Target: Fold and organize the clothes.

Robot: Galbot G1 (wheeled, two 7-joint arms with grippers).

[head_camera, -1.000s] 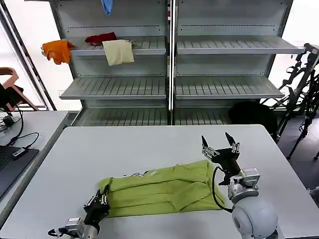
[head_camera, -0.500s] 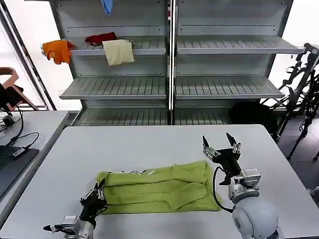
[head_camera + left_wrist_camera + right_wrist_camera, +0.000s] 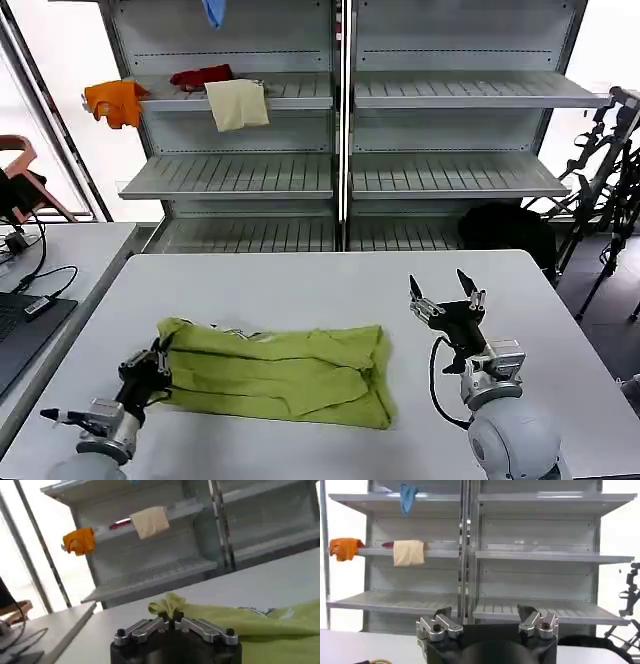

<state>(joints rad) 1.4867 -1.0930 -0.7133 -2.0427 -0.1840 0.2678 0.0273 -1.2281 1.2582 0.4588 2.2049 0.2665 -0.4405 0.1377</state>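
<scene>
The lime-green T-shirt [image 3: 275, 372] lies folded into a long band on the white table [image 3: 300, 290], left of centre. My left gripper [image 3: 158, 356] is shut on the shirt's left end; in the left wrist view a bunch of green fabric [image 3: 169, 605] sticks up between the closed fingers of the left gripper [image 3: 170, 619]. My right gripper [image 3: 446, 290] stands open above the table, to the right of the shirt and apart from it, with its fingertips pointing forward. In the right wrist view the right gripper [image 3: 487, 617] holds nothing.
A grey shelf unit [image 3: 345, 120] stands behind the table with an orange cloth [image 3: 115, 100], a cream cloth [image 3: 237, 103], a red cloth [image 3: 200, 76] and a blue cloth [image 3: 214, 12]. A side table with a laptop [image 3: 20, 335] and cables is at left. Black stands [image 3: 600, 170] are at right.
My left gripper has dragged the shirt's left end leftward across the table, and the whole shirt slid left away from the right gripper. The right gripper stayed in place, open.
</scene>
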